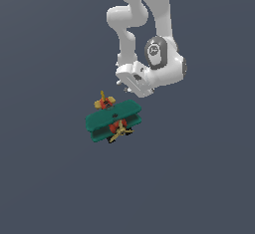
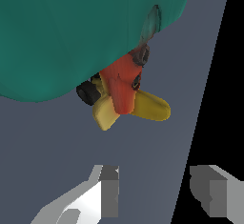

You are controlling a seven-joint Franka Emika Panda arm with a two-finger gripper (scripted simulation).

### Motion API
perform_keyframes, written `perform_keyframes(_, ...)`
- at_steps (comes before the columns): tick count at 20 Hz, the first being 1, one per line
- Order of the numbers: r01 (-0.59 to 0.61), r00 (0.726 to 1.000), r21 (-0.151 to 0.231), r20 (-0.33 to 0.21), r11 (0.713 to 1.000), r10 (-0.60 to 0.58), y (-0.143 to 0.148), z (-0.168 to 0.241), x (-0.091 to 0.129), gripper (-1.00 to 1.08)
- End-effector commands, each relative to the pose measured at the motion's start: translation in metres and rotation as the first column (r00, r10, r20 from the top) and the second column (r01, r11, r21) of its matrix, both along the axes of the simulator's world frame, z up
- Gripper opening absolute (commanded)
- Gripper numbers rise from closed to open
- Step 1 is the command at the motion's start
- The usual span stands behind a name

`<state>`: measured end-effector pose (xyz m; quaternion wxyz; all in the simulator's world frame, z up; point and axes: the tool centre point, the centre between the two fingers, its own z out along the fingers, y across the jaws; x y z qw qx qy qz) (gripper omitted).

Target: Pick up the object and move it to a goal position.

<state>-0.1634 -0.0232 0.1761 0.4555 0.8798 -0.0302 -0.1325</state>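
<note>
In the wrist view the fingers (image 2: 110, 189) stand apart with nothing between them. Just beyond them lies the biplane (image 2: 86, 32), yellow tail nearest, its wings crossing the fingers' gap; it rests on the worktop (image 1: 45, 178), away from any visible edge.

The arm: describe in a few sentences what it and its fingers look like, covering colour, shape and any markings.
The arm is glossy white, built of thick rounded segments. One joint carries a dark grey round cap with a pale mark on it. The boxy white hand ends the arm. In the wrist view the gripper shows two blocky fingers, grey with lighter faces. No cables show.
</note>
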Motion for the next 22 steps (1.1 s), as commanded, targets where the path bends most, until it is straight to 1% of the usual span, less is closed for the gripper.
perform_keyframes(1, -0.015, 1.000, -0.047, 0.008, 0.999, 0.016, -0.002, -0.003, -0.001, 0.28)
perform_keyframes(6, -0.049, 0.998, -0.137, 0.028, 0.989, 0.053, -0.004, -0.008, -0.002, 0.28)
perform_keyframes(11, -0.085, 0.994, -0.222, 0.050, 0.971, 0.098, -0.006, -0.012, -0.002, 0.28)
perform_keyframes(16, -0.123, 0.985, -0.303, 0.076, 0.945, 0.152, -0.006, -0.016, 0.000, 0.28)
perform_keyframes(22, -0.168, 0.968, -0.392, 0.109, 0.905, 0.227, -0.004, -0.020, 0.003, 0.28)
